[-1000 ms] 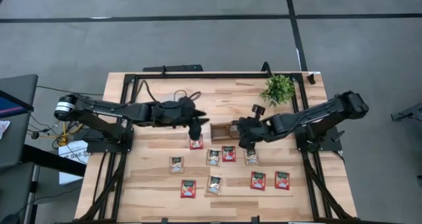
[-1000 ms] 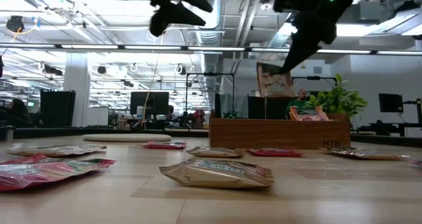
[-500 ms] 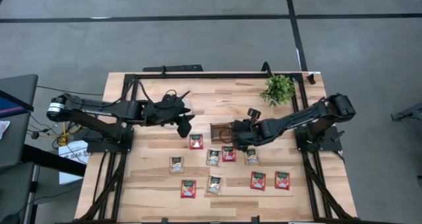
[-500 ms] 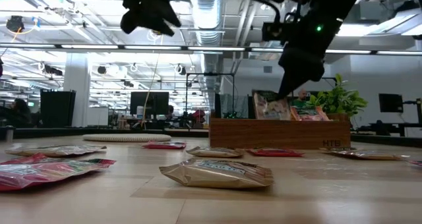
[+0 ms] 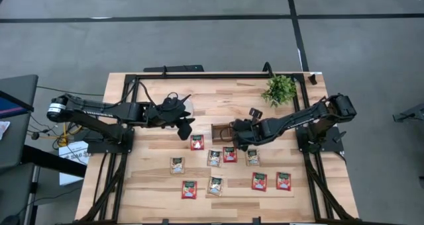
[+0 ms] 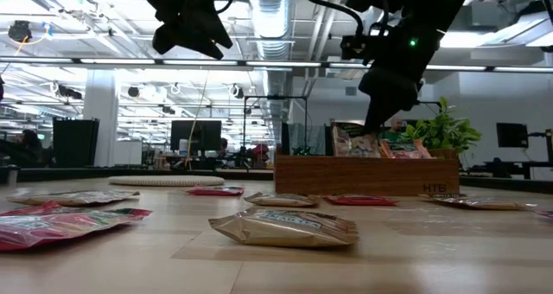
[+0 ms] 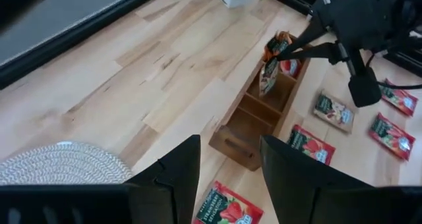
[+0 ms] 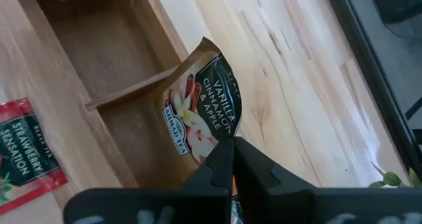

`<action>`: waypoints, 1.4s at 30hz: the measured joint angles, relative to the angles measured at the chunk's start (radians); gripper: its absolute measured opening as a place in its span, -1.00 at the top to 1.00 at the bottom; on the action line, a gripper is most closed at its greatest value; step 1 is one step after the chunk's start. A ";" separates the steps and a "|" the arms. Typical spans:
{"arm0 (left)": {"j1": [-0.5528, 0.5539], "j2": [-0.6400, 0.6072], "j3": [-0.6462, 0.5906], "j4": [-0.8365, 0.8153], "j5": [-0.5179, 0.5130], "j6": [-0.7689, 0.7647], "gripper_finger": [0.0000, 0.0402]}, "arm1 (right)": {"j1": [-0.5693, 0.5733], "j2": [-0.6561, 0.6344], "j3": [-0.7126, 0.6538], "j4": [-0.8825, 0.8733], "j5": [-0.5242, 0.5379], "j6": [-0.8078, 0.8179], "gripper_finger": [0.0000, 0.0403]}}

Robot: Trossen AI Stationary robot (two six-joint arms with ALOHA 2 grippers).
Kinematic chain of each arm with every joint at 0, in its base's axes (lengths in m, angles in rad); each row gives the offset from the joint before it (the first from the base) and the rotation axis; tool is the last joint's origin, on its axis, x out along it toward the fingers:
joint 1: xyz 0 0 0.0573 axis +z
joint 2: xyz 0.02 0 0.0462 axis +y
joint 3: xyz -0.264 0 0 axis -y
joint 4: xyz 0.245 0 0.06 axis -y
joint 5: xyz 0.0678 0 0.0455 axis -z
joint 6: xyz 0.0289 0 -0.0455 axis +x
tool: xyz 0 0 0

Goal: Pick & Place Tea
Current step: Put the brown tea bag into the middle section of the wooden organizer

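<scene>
My right gripper point(image 5: 236, 135) is over the brown wooden tray point(image 5: 218, 128), shut on a pale sachet point(image 8: 201, 109) labelled vanilla, cinnamon and apple. Red sachets point(image 7: 287, 60) stand in the tray's end compartment. Several red and pale sachets point(image 5: 214, 157) lie flat on the table in front of the tray, and one red one point(image 5: 197, 142) lies just below my left gripper. My left gripper point(image 7: 231, 178) is open and holds nothing. It hangs above the table between the woven disc point(image 7: 62, 161) and the tray point(image 7: 260, 112). My right gripper pinches the pale sachet between its two fingers at one edge point(image 8: 221, 136). The fingers point(image 6: 378, 104) come down from above at a slant. The sachet point(image 6: 350, 141) hangs below them, roughly upright, with its lower part down behind the tray wall point(image 6: 363, 173).
A small green plant point(image 5: 279, 89) stands at the table's far right. A black frame point(image 5: 199, 76) runs along the far edge and the sides. The bare wood between the plant and the disc is free.
My right gripper has moved toward the table's left and down, bringing the pale sachet from above the tray into it. My left gripper has sunk a little and drawn back toward the left, away from the red sachet, which stays flat on the table.
</scene>
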 joint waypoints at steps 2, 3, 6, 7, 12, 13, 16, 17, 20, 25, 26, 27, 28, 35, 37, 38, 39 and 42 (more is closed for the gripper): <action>0.000 0.000 0.000 0.000 0.008 0.003 0.26 | -0.001 0.000 0.000 0.000 -0.009 0.000 1.00; 0.000 0.000 0.000 0.000 0.011 0.004 0.26 | -0.004 0.000 0.000 0.000 -0.015 0.000 0.99; 0.000 0.000 0.000 0.000 0.021 0.010 0.26 | -0.017 0.000 0.000 0.000 -0.042 0.000 0.91; 0.000 0.000 0.000 0.000 0.026 0.011 0.26 | -0.022 0.000 0.000 0.001 -0.049 0.000 0.87; 0.000 0.000 0.000 -0.002 0.036 0.014 0.26 | -0.049 0.000 0.000 0.007 -0.057 0.010 0.65; 0.000 0.000 0.000 -0.005 0.042 0.014 0.26 | -0.053 0.000 0.000 0.007 -0.057 0.010 0.61; 0.000 0.000 0.000 -0.013 0.055 0.014 0.26 | -0.063 0.000 0.000 0.006 -0.053 0.010 0.53; 0.000 0.000 0.000 -0.015 0.058 0.014 0.26 | -0.066 -0.004 0.000 0.004 -0.052 0.010 0.52; 0.000 0.000 0.000 -0.016 0.058 0.025 0.26 | -0.072 -0.022 0.011 -0.024 -0.050 0.010 0.50; 0.000 0.000 0.000 -0.015 0.058 0.032 0.26 | -0.051 -0.078 0.070 -0.131 -0.029 0.006 0.52; 0.000 0.000 0.000 -0.016 0.058 0.032 0.26 | -0.040 -0.094 0.075 -0.145 -0.021 0.000 0.53; 0.000 0.000 0.000 -0.015 0.058 0.032 0.26 | -0.027 -0.114 0.077 -0.154 -0.017 -0.005 0.54; 0.000 0.000 0.000 -0.016 0.058 0.032 0.26 | -0.012 -0.135 0.077 -0.167 -0.019 -0.007 0.55; 0.000 0.000 0.000 -0.014 0.079 0.031 0.26 | 0.173 -0.257 0.030 -0.254 -0.251 -0.058 0.59; 0.000 0.000 0.000 -0.010 0.079 0.031 0.26 | 0.233 -0.270 -0.015 -0.202 -0.324 -0.052 0.59; 0.000 0.000 0.000 -0.009 0.079 0.031 0.26 | 0.261 -0.272 -0.036 -0.166 -0.344 -0.038 0.59; 0.000 0.000 0.000 -0.006 0.079 0.031 0.26 | 0.287 -0.272 -0.057 -0.144 -0.354 -0.020 0.59; 0.000 0.000 0.000 -0.003 0.079 0.031 0.26 | 0.330 -0.247 -0.091 -0.111 -0.319 0.061 0.59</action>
